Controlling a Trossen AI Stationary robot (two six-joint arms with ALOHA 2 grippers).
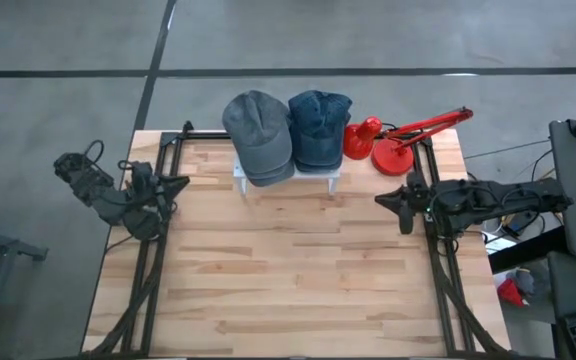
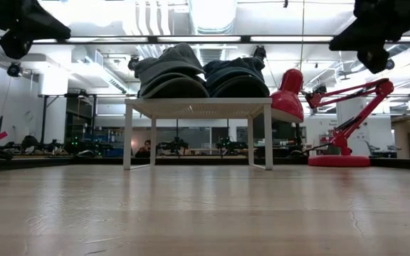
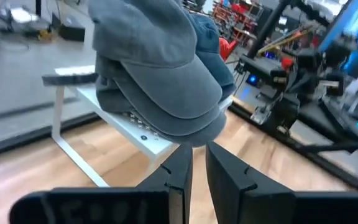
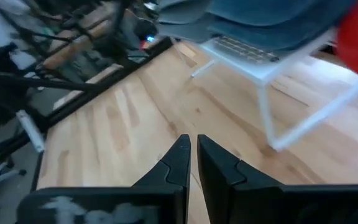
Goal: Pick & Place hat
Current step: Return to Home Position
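Observation:
Two stacks of hats rest brims-down on a small white rack [image 1: 334, 178] at the table's far middle: grey hats [image 1: 260, 135] on its left half, dark blue hats [image 1: 319, 128] on its right half. My left gripper [image 1: 178, 184] hovers at the table's left edge, pointing toward the rack. In its wrist view its fingers [image 3: 199, 149] are nearly together with nothing between them, and the grey hats [image 3: 160, 68] fill the view ahead. My right gripper [image 1: 382, 198] hovers at the right edge, shut and holding nothing [image 4: 194, 142].
A red desk lamp [image 1: 398, 140] stands on the table just right of the rack, its arm reaching to the far right corner. Black frame rails [image 1: 151, 270] [image 1: 450, 280] run along both sides. Bare wood [image 1: 288, 260] stretches from the rack to the near edge.

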